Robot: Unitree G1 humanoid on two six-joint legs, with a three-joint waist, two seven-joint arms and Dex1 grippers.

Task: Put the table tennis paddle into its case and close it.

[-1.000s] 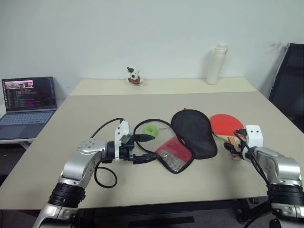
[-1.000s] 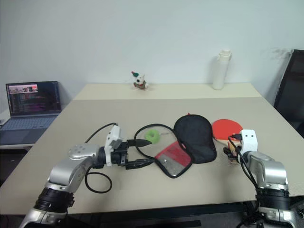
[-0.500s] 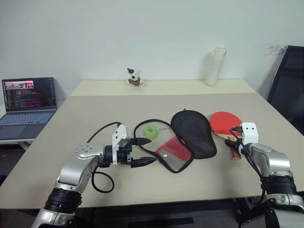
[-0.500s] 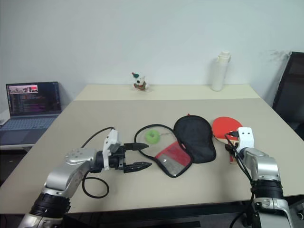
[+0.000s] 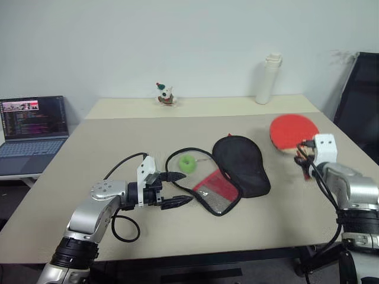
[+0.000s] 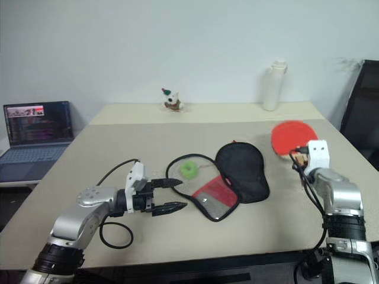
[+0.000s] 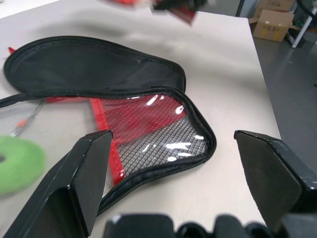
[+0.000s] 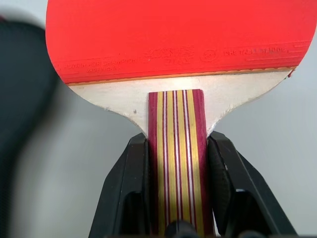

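Note:
My right gripper (image 5: 304, 155) is shut on the striped wooden handle (image 8: 175, 163) of the table tennis paddle (image 5: 292, 130), which hangs above the table's right side with its red face forward. The case (image 5: 238, 167) lies unzipped mid-table, its black half spread flat and its red mesh flap (image 7: 157, 133) folded out toward me. My left gripper (image 5: 179, 188) stands open just left of the mesh flap, its fingers (image 7: 84, 176) either side of the flap in the left wrist view, touching nothing.
A green tape roll (image 5: 188, 163) lies inside the black rim of the case's mesh flap, and a looped black cable (image 5: 177, 155) lies left of the case. A white bottle (image 5: 266, 79) and a small figurine (image 5: 164, 94) stand at the table's far edge. A laptop (image 5: 32, 126) sits at left; a black chair (image 5: 358, 106) at right.
My right gripper closed on the paddle's handle and lifted the paddle off the table. The left gripper stayed open beside the case.

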